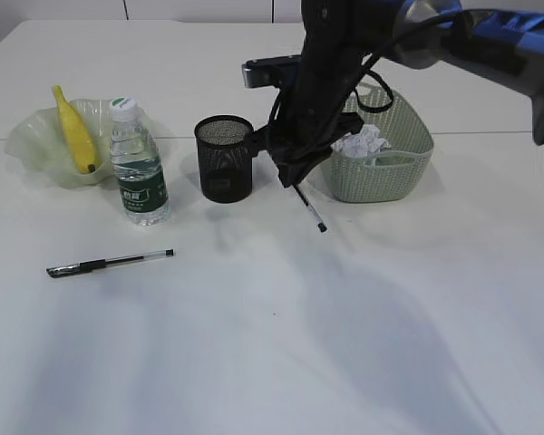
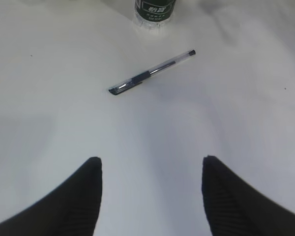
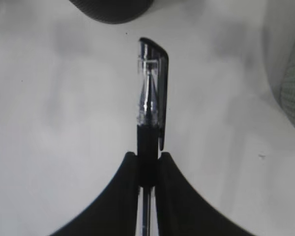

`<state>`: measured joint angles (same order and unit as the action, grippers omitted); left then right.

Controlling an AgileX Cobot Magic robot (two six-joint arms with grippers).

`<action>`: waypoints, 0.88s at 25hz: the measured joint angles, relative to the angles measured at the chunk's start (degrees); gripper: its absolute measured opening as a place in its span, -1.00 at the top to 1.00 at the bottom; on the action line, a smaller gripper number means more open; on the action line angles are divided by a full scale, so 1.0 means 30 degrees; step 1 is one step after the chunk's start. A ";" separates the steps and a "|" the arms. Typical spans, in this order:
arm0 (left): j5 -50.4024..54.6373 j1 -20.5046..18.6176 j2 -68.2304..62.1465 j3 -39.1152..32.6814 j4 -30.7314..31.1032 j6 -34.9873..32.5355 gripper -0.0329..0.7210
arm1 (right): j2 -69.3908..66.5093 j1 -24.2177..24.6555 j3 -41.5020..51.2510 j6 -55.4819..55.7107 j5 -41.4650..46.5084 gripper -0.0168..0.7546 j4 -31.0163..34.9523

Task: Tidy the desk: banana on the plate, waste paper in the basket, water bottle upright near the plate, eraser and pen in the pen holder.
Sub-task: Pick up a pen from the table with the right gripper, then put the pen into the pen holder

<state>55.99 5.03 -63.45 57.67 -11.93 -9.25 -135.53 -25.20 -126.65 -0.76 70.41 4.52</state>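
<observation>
Desk [image 1: 363, 344]: plain white tabletop, bare at the near edge.
Loose pen [image 1: 109, 264]: black-capped clear pen lying flat on the desk, front left, well apart from everything else; in the left wrist view [image 2: 151, 73] it lies slantwise ahead of the hand.
Left hand [image 2: 151, 169]: seen only from its wrist camera, fingers spread wide, nothing between them, above bare desk short of the loose pen.
Water bottle [image 1: 138, 163]: clear, dark green label, white cap, standing upright just beside the plate, on its right.
Held pen [image 1: 308, 207]: second pen, gripped at its dark section, hanging tilted in the air above the desk between pen holder and basket; its cap end [image 3: 152, 83] points up toward the wrist camera.
Right hand [image 1: 290, 174]: fingers [image 3: 177, 196] pinched narrow on the held pen.
Pen holder [image 1: 225, 159]: black mesh cup, upright, just left of the right hand.
Plate [image 1: 36, 136]: pale green dish with wavy rim, far left.
Banana [image 1: 74, 130]: yellow, dark tip, lying in the plate.
Basket [image 1: 390, 163]: sage-green woven-look basket, right of the held pen.
Waste paper [image 1: 363, 142]: crumpled white wad inside the basket.
Eraser: cannot tell where it is.
</observation>
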 joint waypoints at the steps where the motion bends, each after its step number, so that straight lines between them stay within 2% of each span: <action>1: 0.0000 0.0000 0.0000 0.0000 0.0000 0.0000 -0.29 | 0.0199 0.0000 0.0000 -0.0114 0.0000 0.84 0.0042; 5: 0.0000 0.0000 0.0000 0.0000 0.0000 0.0000 -0.29 | 0.0678 0.0000 0.0000 -0.0820 -0.1622 0.84 0.0362; 14: 0.0076 0.0000 0.0000 0.0000 0.0000 0.0000 -0.29 | 0.0731 0.0000 0.0000 -0.4623 -0.6344 0.85 0.3121; 22: 0.0205 0.0000 0.0000 0.0000 0.0000 0.0000 -0.29 | 0.0912 0.0000 0.0000 -0.5719 -0.6589 0.85 0.4114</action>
<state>56.60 5.03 -63.45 57.67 -11.93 -9.25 -132.80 -25.20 -126.65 -17.92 50.64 16.87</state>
